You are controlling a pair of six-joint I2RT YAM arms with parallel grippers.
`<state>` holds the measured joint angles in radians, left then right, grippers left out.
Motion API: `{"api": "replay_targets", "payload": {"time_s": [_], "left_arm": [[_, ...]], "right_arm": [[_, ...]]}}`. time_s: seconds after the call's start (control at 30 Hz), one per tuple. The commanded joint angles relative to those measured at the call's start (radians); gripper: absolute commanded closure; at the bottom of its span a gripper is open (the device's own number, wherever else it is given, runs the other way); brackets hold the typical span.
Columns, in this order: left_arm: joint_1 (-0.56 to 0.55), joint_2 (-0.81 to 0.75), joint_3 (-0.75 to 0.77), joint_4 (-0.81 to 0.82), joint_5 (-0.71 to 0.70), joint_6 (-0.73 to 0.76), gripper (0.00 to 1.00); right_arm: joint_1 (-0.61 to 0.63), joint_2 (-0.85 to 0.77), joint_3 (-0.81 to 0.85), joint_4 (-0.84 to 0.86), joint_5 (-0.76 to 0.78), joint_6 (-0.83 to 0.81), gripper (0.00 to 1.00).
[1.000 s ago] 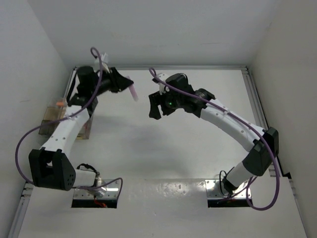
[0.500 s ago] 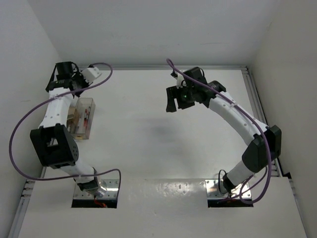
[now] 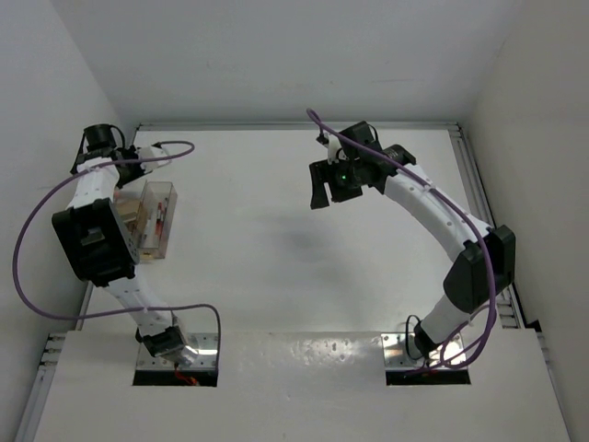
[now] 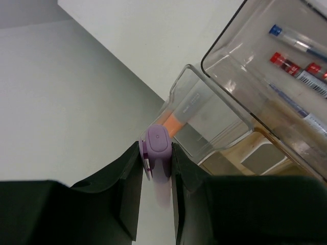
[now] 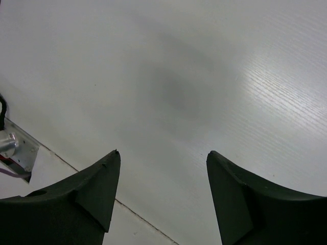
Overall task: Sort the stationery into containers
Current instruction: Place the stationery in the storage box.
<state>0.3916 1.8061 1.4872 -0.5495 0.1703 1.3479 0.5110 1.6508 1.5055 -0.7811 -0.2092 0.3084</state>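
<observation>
Top external view: my left arm is folded back along the far left side of the white table (image 3: pixel 276 267). My left gripper (image 3: pixel 96 140) is raised close to the side wall (image 3: pixel 46 101), just past the far end of the bins (image 3: pixel 158 187). The bins are clear plastic, joined side by side, and stand at the table's left edge right beside that arm. Thin pens (image 3: pixel 159 221) with red marks show inside 1 of them. My right arm arches in from the right, and my right gripper (image 3: pixel 320 189) hangs over the middle of the far half of the table, well apart from the bins. Left wrist view: my 2 dark jaws are clamped on a lilac-pink marker (image 4: pixel 157 145), its rounded cap end facing the camera and its body running back between the jaws. The marker is in the air, just short of the nearest bin's corner and outside all the bins. Through the clear walls I see at least 3 pens lying in the farther bin, 1 with a blue end and 2 with red ends. An orange-pink item (image 4: pixel 176 124) sits in the bin nearest the marker; I cannot tell what it is. Right wrist view: my 2 jaws stand wide apart with only bare table showing between them.
</observation>
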Motion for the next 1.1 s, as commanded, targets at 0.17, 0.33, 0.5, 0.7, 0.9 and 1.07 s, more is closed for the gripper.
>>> {"api": "replay_targets", "payload": {"time_s": [0.17,0.33,0.5,0.7,0.9,1.07], "left_arm": [[0.061,0.134,0.16,-0.001,0.075,0.102,1.0],[0.075,0.167,0.186,-0.015,0.12,0.12,0.92],[0.075,0.167,0.188,-0.052,0.155,0.135,0.89],[0.075,0.16,0.173,-0.105,0.179,0.145,0.77],[0.075,0.18,0.208,-0.131,0.181,0.112,0.43],[0.079,0.145,0.298,-0.159,0.236,0.03,0.34]], "right_arm": [[-0.003,0.01,0.022,0.006,0.007,-0.026,0.33],[-0.003,0.023,0.025,0.005,0.005,-0.025,0.33],[-0.005,0.03,0.033,0.003,0.013,-0.028,0.33],[-0.003,0.032,0.035,0.005,0.013,-0.026,0.33],[-0.005,0.033,0.039,0.0,0.014,-0.031,0.32],[-0.003,0.021,0.041,0.0,0.014,-0.035,0.32]]}}
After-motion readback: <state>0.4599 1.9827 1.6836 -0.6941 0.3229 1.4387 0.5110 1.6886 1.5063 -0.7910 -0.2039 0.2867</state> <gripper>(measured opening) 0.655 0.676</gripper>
